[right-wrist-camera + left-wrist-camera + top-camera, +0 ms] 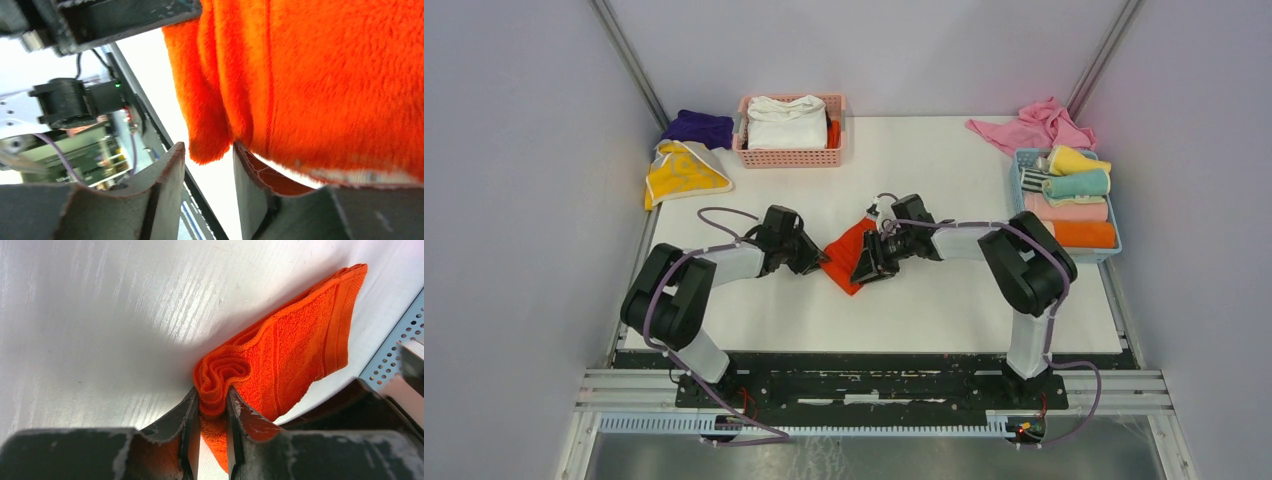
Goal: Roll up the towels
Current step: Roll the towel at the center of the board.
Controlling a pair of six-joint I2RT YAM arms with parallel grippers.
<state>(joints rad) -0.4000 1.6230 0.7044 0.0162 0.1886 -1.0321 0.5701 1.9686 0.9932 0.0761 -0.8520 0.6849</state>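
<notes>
An orange-red towel (845, 252) lies partly rolled on the white table (944, 290) between my two grippers. In the left wrist view its coiled end (220, 371) is pinched between the jaws of my left gripper (212, 394), which is shut on it, and the rest of the towel (305, 335) trails away flat. My left gripper (813, 262) meets the towel from the left. My right gripper (865, 267) is at the towel's right side. In the right wrist view my right gripper (207, 147) stands open, with a corner of the towel (210, 147) hanging loose just above the gap.
A pink basket (789, 155) holding a white cloth stands at the back. Purple (699, 128) and yellow (682, 172) towels lie at the back left. A pink cloth (1034, 125) and a blue basket (1021, 190) of several rolled towels are at the right edge.
</notes>
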